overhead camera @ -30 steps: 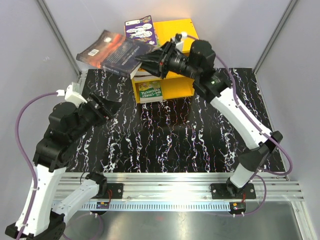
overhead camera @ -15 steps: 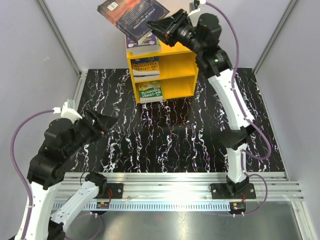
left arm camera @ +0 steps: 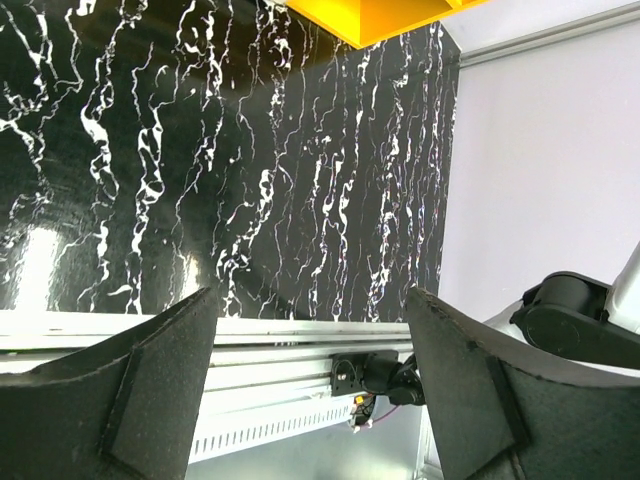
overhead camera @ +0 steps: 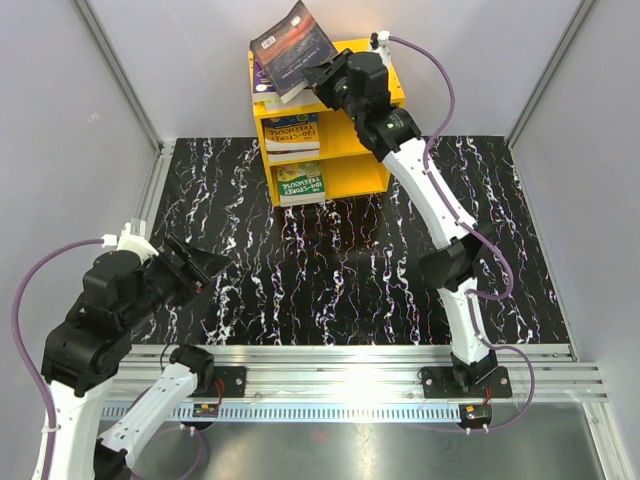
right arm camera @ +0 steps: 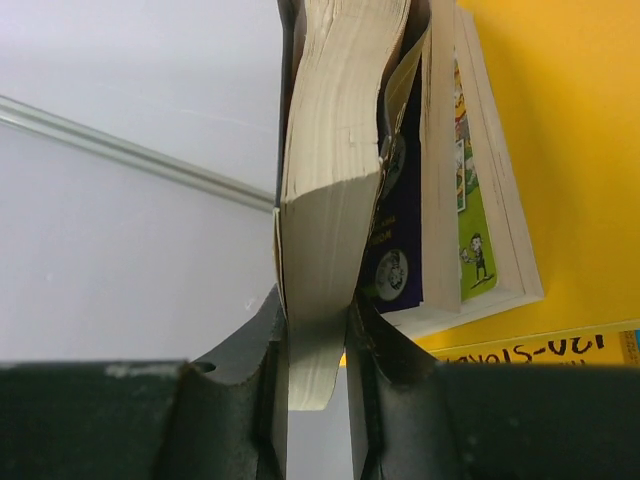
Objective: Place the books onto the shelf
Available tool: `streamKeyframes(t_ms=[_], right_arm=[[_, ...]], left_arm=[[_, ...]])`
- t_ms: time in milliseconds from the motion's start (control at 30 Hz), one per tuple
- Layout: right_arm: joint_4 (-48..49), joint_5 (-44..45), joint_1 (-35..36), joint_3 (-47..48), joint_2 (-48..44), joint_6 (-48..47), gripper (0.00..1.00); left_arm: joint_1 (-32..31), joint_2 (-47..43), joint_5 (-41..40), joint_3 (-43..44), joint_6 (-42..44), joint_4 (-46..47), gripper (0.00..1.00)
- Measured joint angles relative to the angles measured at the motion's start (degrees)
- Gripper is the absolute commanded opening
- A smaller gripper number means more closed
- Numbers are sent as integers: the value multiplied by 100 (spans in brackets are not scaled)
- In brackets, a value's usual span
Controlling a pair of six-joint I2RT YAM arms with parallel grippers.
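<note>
The right gripper has tipped its dark book upright over the shelf top, pinching one edge; tilted, it could slide off the stacked books. Left gripper spread, empty.

Free shelf room (books leftward)

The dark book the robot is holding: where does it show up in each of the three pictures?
Top external: top centre, the dark book tilted above the yellow shelf, pinched by the right gripper.
Left wrist: not in it.
Right wrist: centre, its page edge toward the camera, between the fingers.
Shared landmark: the yellow shelf, seen in all three.
</note>
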Motion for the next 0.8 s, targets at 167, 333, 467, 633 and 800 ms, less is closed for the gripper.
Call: streamKeyframes(t_ms=[167, 333, 467, 633, 800], right_arm=[[87, 861, 417, 17, 0, -365, 0], [107, 1209, 778, 13, 37, -415, 0], [254, 1309, 820, 149, 254, -389, 0], [389, 1484, 767, 120, 334, -236, 0], [400, 1508, 619, 90, 334, -35, 0]], left_arm=[[0, -50, -20, 52, -2, -186, 76], [0, -74, -20, 52, -13, -232, 76], [0, -76, -24, 52, -15, -234, 76], [0, -76, -24, 52, -13, -234, 76], [0, -74, -20, 52, -13, -232, 76]])
